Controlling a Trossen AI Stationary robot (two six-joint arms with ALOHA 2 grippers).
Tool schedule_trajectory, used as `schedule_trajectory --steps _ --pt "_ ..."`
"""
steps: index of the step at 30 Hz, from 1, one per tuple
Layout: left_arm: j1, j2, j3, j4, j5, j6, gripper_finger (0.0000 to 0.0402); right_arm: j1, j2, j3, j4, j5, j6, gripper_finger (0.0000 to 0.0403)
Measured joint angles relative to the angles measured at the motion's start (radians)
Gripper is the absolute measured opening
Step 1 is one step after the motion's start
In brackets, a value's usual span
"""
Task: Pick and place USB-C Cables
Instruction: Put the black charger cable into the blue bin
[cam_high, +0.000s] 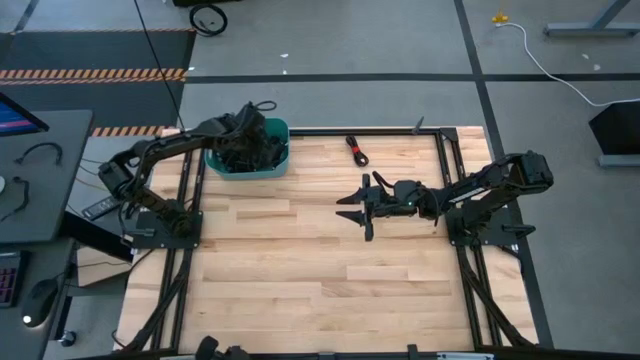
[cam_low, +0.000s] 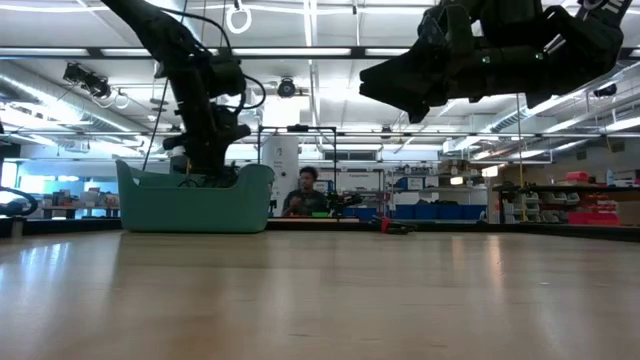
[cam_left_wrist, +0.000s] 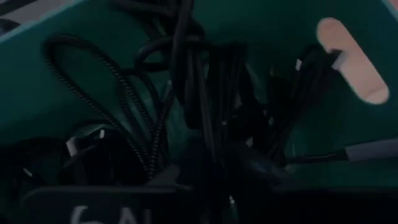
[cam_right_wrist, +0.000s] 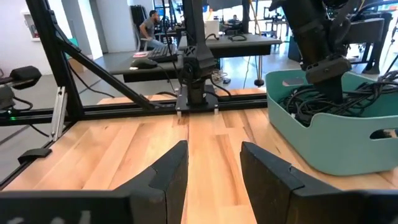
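Left tool (cam_high: 252, 143) deep among USB-C cables (cam_right_wrist: 323, 98) in teal bin (cam_high: 275, 168), jaws unclear; right tool (cam_high: 352, 207) part open; no legible writing

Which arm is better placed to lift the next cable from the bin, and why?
Left. Its gripper is already down inside the bin among the cables. The right gripper hangs over bare table mid-way across, jaws open, well away from the bin.

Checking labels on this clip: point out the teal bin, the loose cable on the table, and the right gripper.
teal bin (cam_high: 279, 128), high view, its rim
loose cable (cam_high: 356, 150), high view, middle of the bundle
right gripper (cam_high: 352, 207), high view, between its open fingertips
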Motion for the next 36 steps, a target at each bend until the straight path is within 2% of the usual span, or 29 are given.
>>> schedule_trajectory --steps 6,10,12,19,26,30,36 --pt "-0.036 -0.007 0.054 -0.092 0.000 0.053 0.0013 0.017 0.000 0.000 -0.005 0.000 0.006 0.0151" --pt "-0.068 -0.008 0.148 -0.209 0.045 0.121 0.0015 0.025 0.000 0.000 -0.007 0.000 0.004 0.0151" --pt "-0.086 -0.004 0.174 -0.210 0.073 0.171 0.0014 0.024 0.000 0.000 -0.007 0.000 0.004 0.0151" --pt "-0.103 0.053 0.180 -0.222 0.048 0.312 0.0014 0.025 0.000 0.000 0.001 0.000 0.006 0.0151" --pt "-0.092 0.160 0.180 -0.288 -0.063 0.306 0.0014 0.026 0.000 0.000 -0.007 0.000 0.025 0.0151" --pt "-0.074 0.200 0.179 -0.306 -0.068 0.253 0.0015 0.026 0.000 0.000 -0.007 0.000 0.023 0.0151" --pt "-0.075 0.220 0.181 -0.300 -0.068 0.278 0.0024 0.026 0.000 0.000 -0.014 0.006 0.023 0.0151"
